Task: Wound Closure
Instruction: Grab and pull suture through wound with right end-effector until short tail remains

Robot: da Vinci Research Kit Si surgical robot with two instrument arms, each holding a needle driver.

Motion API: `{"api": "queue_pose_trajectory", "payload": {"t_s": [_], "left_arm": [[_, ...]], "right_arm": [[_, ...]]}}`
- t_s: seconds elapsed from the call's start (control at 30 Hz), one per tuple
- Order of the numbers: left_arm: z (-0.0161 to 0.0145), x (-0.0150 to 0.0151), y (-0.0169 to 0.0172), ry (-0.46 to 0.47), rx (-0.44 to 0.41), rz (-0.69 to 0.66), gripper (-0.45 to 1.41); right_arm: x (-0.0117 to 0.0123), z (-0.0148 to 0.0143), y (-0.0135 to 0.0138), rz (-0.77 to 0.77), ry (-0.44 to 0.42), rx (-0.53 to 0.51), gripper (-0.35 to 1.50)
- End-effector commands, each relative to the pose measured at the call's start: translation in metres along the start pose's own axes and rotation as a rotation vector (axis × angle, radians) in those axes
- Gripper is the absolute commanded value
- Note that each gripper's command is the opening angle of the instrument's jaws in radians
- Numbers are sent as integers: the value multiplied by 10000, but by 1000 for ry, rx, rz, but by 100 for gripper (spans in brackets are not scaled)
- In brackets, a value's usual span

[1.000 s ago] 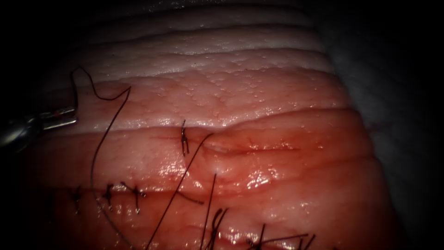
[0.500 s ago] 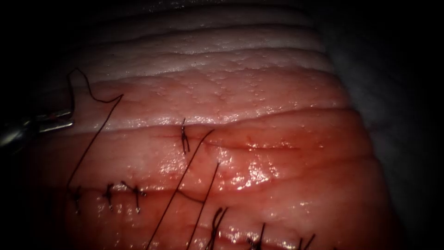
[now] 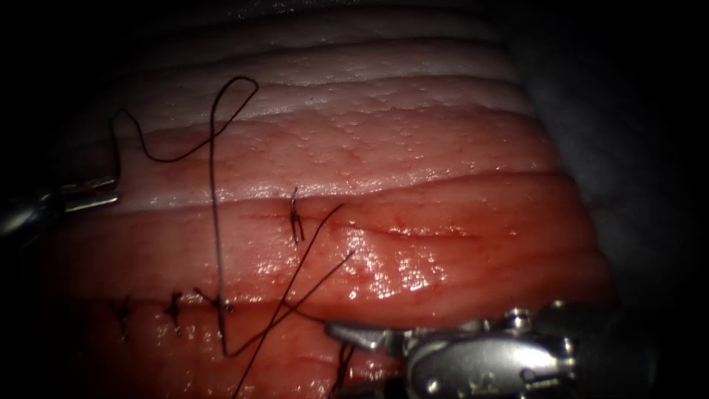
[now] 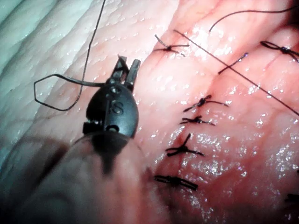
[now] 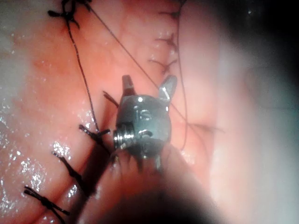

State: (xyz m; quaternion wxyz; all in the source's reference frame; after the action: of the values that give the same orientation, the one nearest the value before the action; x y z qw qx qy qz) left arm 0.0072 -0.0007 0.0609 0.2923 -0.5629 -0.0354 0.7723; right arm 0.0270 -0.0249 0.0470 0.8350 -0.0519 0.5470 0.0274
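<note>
The left tool grips the thread well left of the cut, holding the strand up in a slack loop off the tissue, while the right tool hovers below, jaws spread and empty, and I can't make out the needle.

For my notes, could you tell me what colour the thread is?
The thread is dark, near black, clearest in the left wrist view.
</note>
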Motion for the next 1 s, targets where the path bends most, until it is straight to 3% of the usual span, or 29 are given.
{"api": "queue_pose_trajectory", "payload": {"t_s": [0.03,0.17,0.23,0.47,0.5,0.57,0.6,0.83,1.0], "left_arm": [[7,-4,0,1,0,1,-45],[5,-5,-1,0,0,1,-45],[5,-5,-1,-1,1,2,-45],[5,-5,-1,-1,2,2,-45],[5,-5,-1,-1,2,-4,-45],[5,-5,-1,-1,1,-4,-45],[5,-5,-2,-1,1,-4,-45],[10,-11,-16,-2,-1,-12,-45],[12,-19,-48,-16,14,-23,-45]], "right_arm": [[-20,12,6,-5,-11,-9,130],[-81,37,33,-4,-52,-48,133],[-101,50,44,-4,-68,-64,133],[-120,70,48,-6,-81,-73,121],[-121,73,46,-7,-87,-68,108],[-123,76,40,-13,-119,-25,2],[-124,77,37,4,-142,3,-35],[-117,74,21,91,-218,112,-35],[-71,46,-14,76,-222,118,-35]]}}
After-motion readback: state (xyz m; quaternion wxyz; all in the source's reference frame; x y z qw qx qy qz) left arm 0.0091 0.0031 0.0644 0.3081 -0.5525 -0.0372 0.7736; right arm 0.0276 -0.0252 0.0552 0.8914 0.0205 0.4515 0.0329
